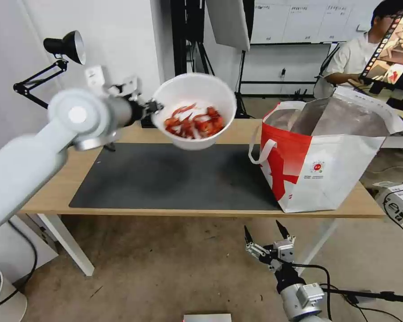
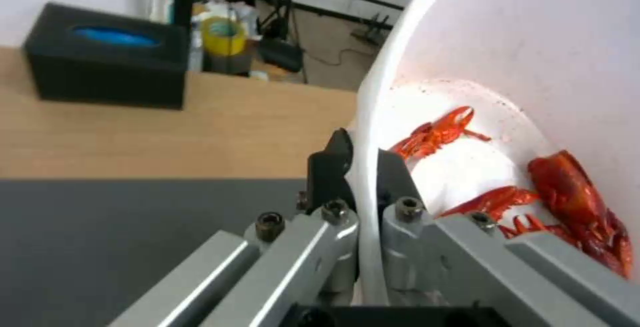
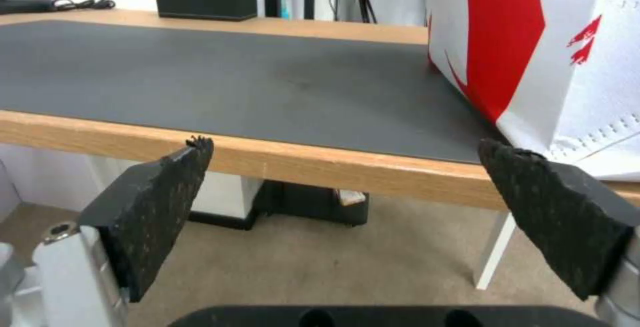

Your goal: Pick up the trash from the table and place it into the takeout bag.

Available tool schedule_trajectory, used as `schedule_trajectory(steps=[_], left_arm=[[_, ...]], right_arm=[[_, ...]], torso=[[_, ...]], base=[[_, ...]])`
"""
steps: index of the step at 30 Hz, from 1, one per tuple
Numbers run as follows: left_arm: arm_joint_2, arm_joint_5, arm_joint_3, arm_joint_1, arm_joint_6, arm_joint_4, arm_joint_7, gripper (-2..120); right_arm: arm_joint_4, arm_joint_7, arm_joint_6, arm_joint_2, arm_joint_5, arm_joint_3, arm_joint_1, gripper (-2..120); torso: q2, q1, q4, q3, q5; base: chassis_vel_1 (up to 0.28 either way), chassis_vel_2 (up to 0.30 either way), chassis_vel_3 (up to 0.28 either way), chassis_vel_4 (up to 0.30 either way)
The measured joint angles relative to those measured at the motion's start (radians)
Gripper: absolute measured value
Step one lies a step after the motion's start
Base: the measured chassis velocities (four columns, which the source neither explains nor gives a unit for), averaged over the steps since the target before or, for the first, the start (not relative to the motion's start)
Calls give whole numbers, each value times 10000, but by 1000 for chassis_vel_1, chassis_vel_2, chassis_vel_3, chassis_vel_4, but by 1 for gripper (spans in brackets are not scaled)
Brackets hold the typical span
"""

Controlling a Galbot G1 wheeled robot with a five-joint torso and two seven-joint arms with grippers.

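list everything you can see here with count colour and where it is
round bowl of crayfish shells: one, white with red shells, held above the table, tilted
boxy takeout bag: one, white and red, foil-lined, open, table's right end
long wooden table: one, light wood, white legs
rectangular mat: one, dark grey, on table
box: one, black, far table edge
desk lamp: one, black, far left
left gripper: clamped on bowl rim
right gripper: open, below table's front edge

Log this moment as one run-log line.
left pincer: shut on bowl rim, held tilted above mat | right pincer: open, idle below table edge | bag: upright on table, open
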Motion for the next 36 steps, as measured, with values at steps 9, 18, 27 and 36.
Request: schedule_trajectory(steps=[9, 18, 27, 36], left_arm=[[-1912, -89, 771, -1139, -434, 1264, -345, 0], [-3773, 7, 1237, -1630, -659, 2631, -393, 0], [-5018, 348, 1487, -1874, -833, 3503, -473, 0], [-6325, 918, 2178, -2138, -1082, 4606, -777, 0]], right_arm=[[0, 0, 0, 0, 0, 0, 0, 100], [0, 0, 0, 0, 0, 0, 1, 100], [0, 0, 0, 0, 0, -1, 1, 100], [0, 0, 1, 0, 0, -1, 1, 100]], torso=[[0, 0, 1, 0, 0], [-1, 1, -2, 0, 2], [-1, 0, 0, -1, 0], [1, 0, 1, 0, 0]], base=[[0, 0, 0, 0], [0, 0, 0, 0], [0, 0, 0, 0], [0, 0, 0, 0]])
